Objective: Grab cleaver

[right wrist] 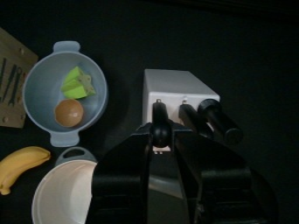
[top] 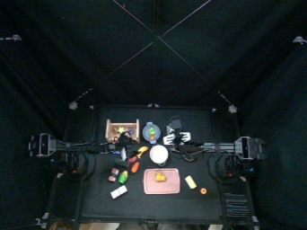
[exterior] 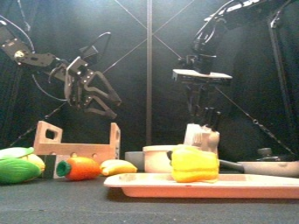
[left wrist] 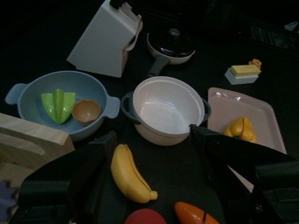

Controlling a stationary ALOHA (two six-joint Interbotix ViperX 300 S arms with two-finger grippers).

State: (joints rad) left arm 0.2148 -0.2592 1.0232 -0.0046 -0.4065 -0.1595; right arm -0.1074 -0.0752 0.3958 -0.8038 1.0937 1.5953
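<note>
The white knife block (right wrist: 177, 87) holds three black handles, and the blades are hidden inside it. My right gripper (right wrist: 156, 133) is right over the block, its jaws closed together around the end handle, the cleaver's (right wrist: 160, 108). In the front view the right gripper (exterior: 205, 112) hangs straight down onto the block (exterior: 201, 138). In the top view the block (top: 177, 137) stands toward the back of the table. My left gripper (left wrist: 152, 162) is open and empty, hovering above a white pot (left wrist: 167, 109) and a banana (left wrist: 131, 171).
A blue bowl (left wrist: 26, 94) with a green piece and a brown half eggshell sits next to the white pot. A white pot with a black lid (left wrist: 173, 44) stands by the block. A pink tray (exterior: 140, 182) carries a yellow pepper (exterior: 195, 164). A wooden rack (exterior: 76, 140) stands at the left.
</note>
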